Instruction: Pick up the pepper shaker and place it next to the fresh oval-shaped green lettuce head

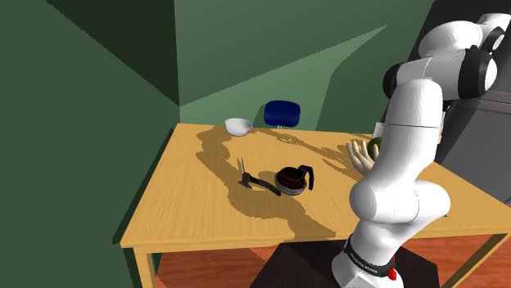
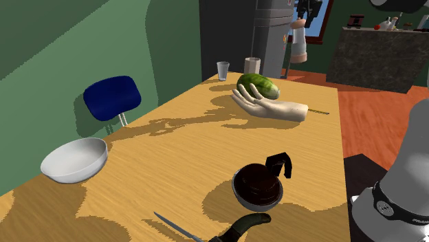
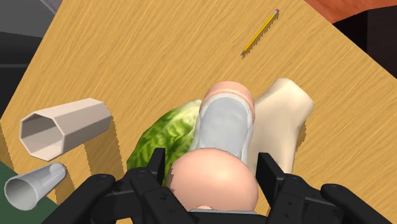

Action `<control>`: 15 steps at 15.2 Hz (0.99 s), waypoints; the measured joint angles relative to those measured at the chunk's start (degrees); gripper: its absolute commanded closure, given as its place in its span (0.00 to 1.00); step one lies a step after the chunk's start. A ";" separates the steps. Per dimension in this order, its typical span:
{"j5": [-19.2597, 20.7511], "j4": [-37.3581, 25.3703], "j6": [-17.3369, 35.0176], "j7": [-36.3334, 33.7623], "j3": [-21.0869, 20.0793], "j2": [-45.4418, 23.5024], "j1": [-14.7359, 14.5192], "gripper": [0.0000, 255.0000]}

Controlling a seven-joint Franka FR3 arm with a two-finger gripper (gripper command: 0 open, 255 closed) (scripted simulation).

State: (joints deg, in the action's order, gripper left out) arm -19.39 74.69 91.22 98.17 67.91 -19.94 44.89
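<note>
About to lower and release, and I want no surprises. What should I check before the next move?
1. Grip: the gripper has its fingers clasping the pepper shaker from both sides: ok.
2. Drop point: the shaker appears to hang over the lettuce and the cream hand model: not ok, shift sideways first.
3. Free spot: bare table between the lettuce and the octagonal cup: ok.
4. Lettuce's hand-model side: occupied: not ok.
5. Height above the table: cannot tell.

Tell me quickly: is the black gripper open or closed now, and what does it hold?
Gripper: closed on the grey cylindrical pepper shaker with pink ends.
</note>
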 measured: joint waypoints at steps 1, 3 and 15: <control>-0.04 0.73 0.69 0.26 0.01 -0.01 -0.01 1.00; -0.04 2.40 2.25 0.42 0.01 -0.04 -0.44 1.00; 1.97 14.64 12.65 0.02 1.38 2.26 -5.98 1.00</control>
State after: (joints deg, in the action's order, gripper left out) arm -17.42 89.32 103.87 98.20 69.29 -17.67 38.91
